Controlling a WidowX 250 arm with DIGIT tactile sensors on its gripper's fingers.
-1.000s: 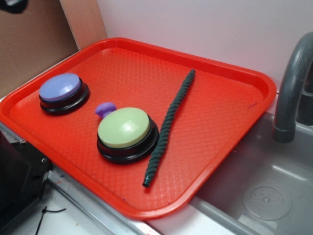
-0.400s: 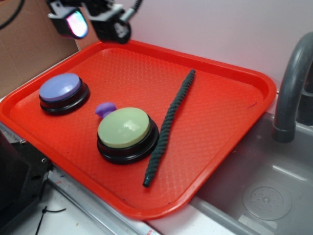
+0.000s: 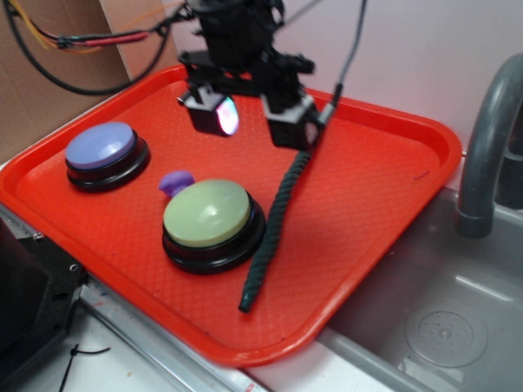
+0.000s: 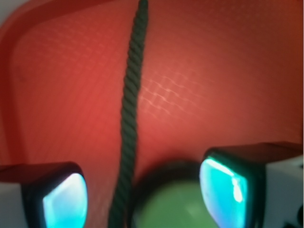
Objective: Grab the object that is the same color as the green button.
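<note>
The dark green rope (image 3: 274, 224) lies flat on the red tray (image 3: 384, 212), running from the near edge toward the far rim, just right of the green button (image 3: 207, 214) and close against its black base. Left of that sit a small purple knob (image 3: 176, 181) and a purple button (image 3: 101, 146). The end effector (image 3: 253, 121) hangs over the rope's far end, jaws spread wide, empty. Judged light, limp and well textured; best pinched across its width, mid-length, clear of the button.
</note>
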